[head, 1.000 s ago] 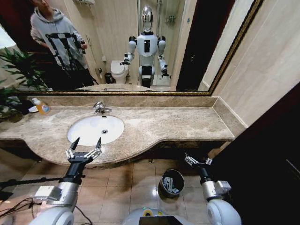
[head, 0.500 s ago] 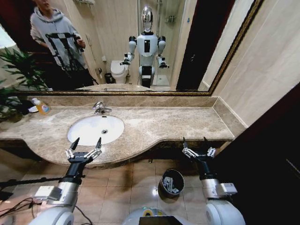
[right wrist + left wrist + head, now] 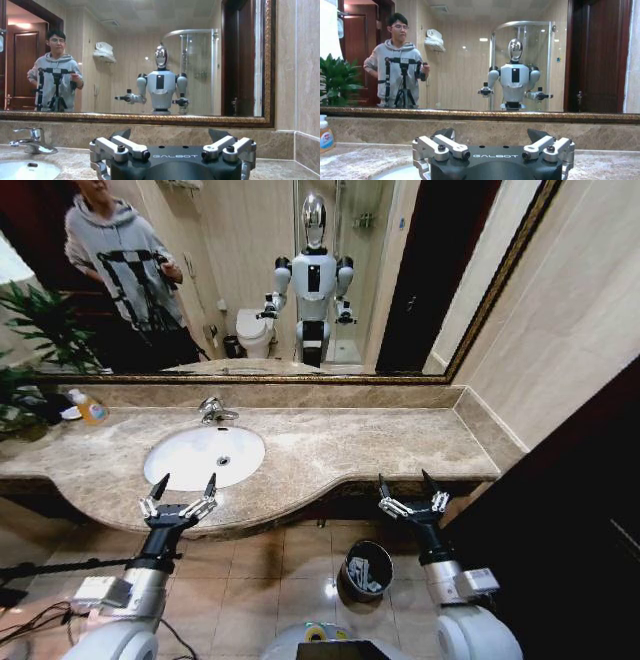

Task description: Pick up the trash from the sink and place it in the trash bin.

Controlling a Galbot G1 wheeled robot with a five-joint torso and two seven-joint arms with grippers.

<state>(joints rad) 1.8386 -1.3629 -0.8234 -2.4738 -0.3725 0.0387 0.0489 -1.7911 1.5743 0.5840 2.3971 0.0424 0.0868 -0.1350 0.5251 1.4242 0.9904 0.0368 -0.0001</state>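
Higher than the worktop's front edge, left tool sits just in front of the sink, fingers spread apart, nothing between them. Right tool is at the same height near the right end of the worktop, fingers also apart and empty, above and a little right of the trash bin.

Head view gives the layout: basin looks bare white apart from the drain, no trash visible in it. Trash bin stands on the floor tiles under the worktop overhang, between the two arms, closer to the right one. Light-coloured bits lie inside it; too small to tell which items. Amber soap bottle is at the back left of the worktop, faucet behind the basin.

Left wrist view looks level across the worktop at the mirror: tool body and both finger bases fill the foreground, a sliver of white basin rim sits beside it, soap bottle at the frame edge. Bin hidden from here.

Right wrist view is level too: spread finger bases in the foreground, faucet and part of the basin with its drain off to one side. Bin hidden here as well.
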